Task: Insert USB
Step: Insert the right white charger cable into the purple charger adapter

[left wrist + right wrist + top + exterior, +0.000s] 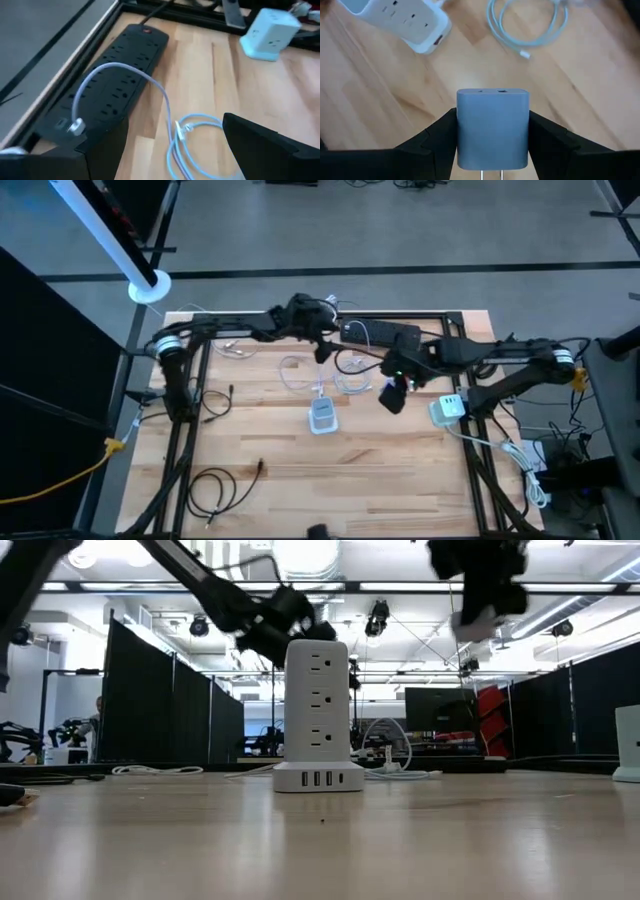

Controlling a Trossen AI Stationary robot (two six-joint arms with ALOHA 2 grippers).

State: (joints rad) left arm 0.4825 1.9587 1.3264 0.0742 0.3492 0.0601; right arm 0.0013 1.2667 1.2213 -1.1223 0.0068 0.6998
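My right gripper (492,125) is shut on a pale grey USB charger block (492,132), above the table and just right of the white power tower (322,417). The tower stands upright on its base (318,778), which carries a row of USB ports. My left gripper (175,131) is open and hovers over the black power strip (117,82) at the far edge. A white cable (125,70) arcs over the strip. Its metal plug (74,126) lies by my left finger; I cannot tell whether they touch. A coiled white cable (527,20) lies on the wood. My right gripper pinches the charger block by its two opposite side faces (462,135), one finger on each side. The fingers point down at the table. The block is lifted clear; its port face (501,91) points away from the wrist and its two prongs (490,175) point back toward it.
A second white outlet cube (448,410) stands near the table's right edge, with a white cord trailing off it. Black cables (215,485) lie at the near left. A black metal frame (190,430) runs along both sides. Bare wood lies in front of the tower.
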